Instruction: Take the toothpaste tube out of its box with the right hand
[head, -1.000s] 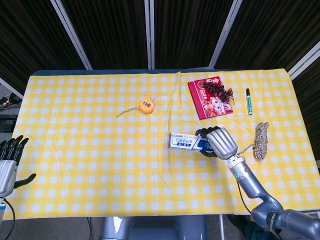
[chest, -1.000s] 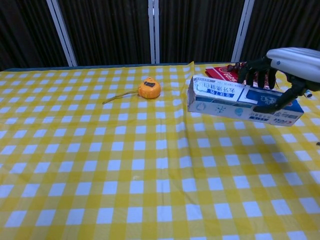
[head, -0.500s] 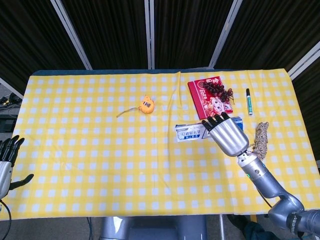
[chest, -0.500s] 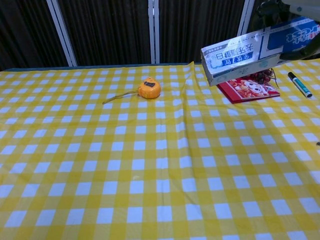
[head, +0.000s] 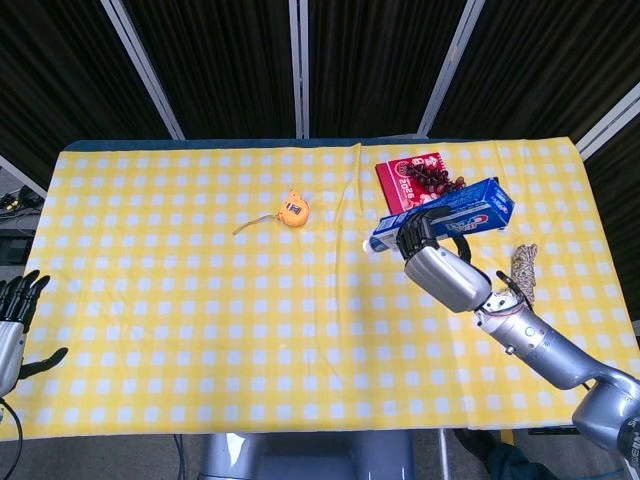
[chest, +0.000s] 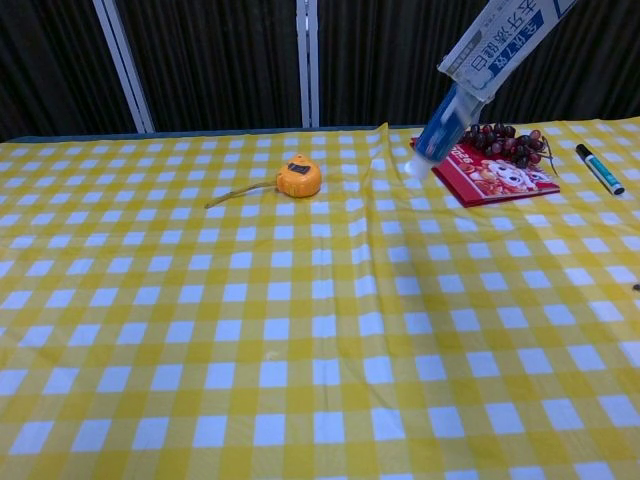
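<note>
My right hand (head: 441, 268) grips the blue and white toothpaste box (head: 455, 213) from below and holds it well above the table. The box is tilted, its open end pointing down and to the left. In the chest view the box (chest: 497, 40) hangs at the top right, and a blue toothpaste tube (chest: 444, 122) sticks out of its lower end, white cap downward, high above the cloth. The right hand itself does not show in the chest view. My left hand (head: 14, 322) rests off the table's left edge, holding nothing, fingers apart.
An orange tape measure (chest: 299, 177) lies at mid-table. A red booklet (chest: 497, 174) with dark grapes (chest: 508, 143) on it sits under the box. A marker (chest: 598, 168) lies further right, and a rope coil (head: 522, 268) lies beside my right forearm.
The right hand has raised the box off the table and tipped its open end downward. The tube has slid partway out of that end.
</note>
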